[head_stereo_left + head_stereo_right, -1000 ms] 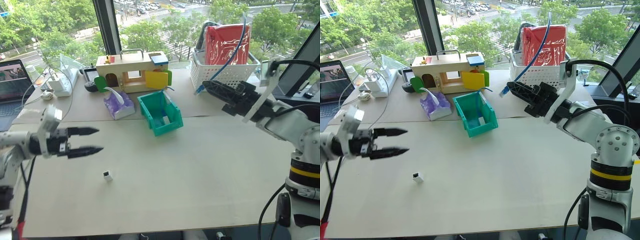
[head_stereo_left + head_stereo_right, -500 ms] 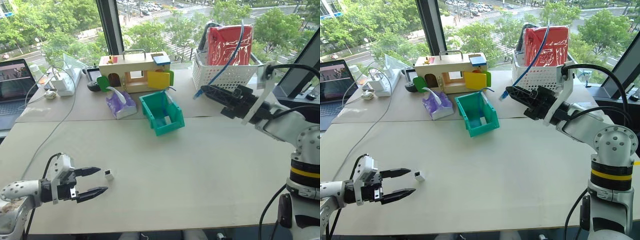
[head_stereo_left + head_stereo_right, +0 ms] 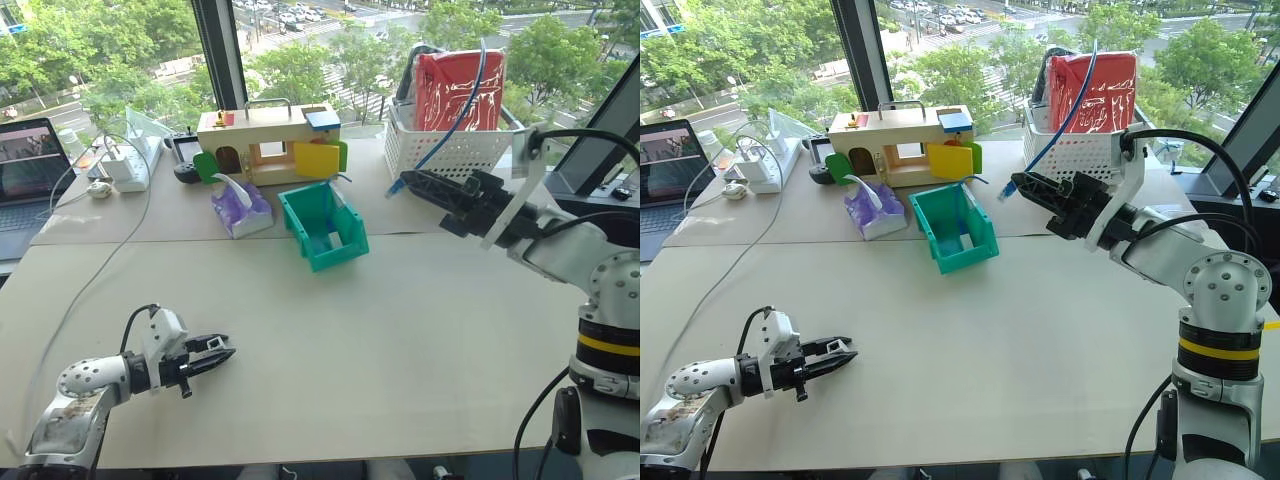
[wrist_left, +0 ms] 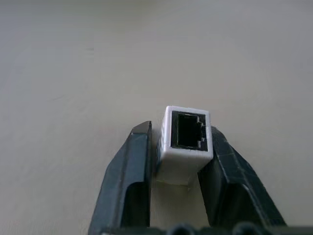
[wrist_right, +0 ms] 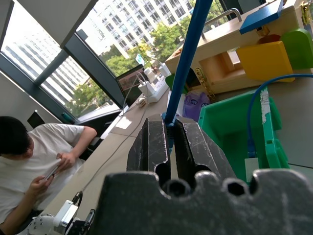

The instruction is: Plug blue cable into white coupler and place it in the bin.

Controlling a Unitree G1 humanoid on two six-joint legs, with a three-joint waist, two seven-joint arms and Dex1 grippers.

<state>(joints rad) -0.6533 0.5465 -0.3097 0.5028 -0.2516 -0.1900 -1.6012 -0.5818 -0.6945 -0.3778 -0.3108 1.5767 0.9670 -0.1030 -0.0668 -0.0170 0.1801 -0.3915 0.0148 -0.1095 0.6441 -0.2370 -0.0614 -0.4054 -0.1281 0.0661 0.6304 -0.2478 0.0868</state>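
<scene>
The white coupler (image 4: 186, 142) sits pinched between the two black fingers of my left gripper (image 3: 215, 352), its dark socket facing outward, low over the table near the front left. My right gripper (image 3: 412, 181) is raised at the right, shut on the blue cable (image 3: 462, 95). The cable's clear plug (image 3: 1008, 186) sticks out just past the fingertips, and the rest of it rises toward the basket behind. In the right wrist view the blue cable (image 5: 188, 49) runs up from between the fingers. The teal bin (image 3: 333, 256) stands at mid-table, between the two grippers and farther back.
Behind the bin stand a wooden toy house (image 3: 268, 140), a purple pouch (image 3: 238, 208) and a white basket (image 3: 450, 150) with a red bag. A laptop (image 3: 25, 170), a power strip (image 3: 125, 165) and a grey-white wire (image 3: 90, 285) are at the left. A seated person (image 5: 29, 161) is off the left end of the table.
My left gripper moved right to the coupler that lay on the table, and shut on it. The right gripper has stayed put with the cable.
</scene>
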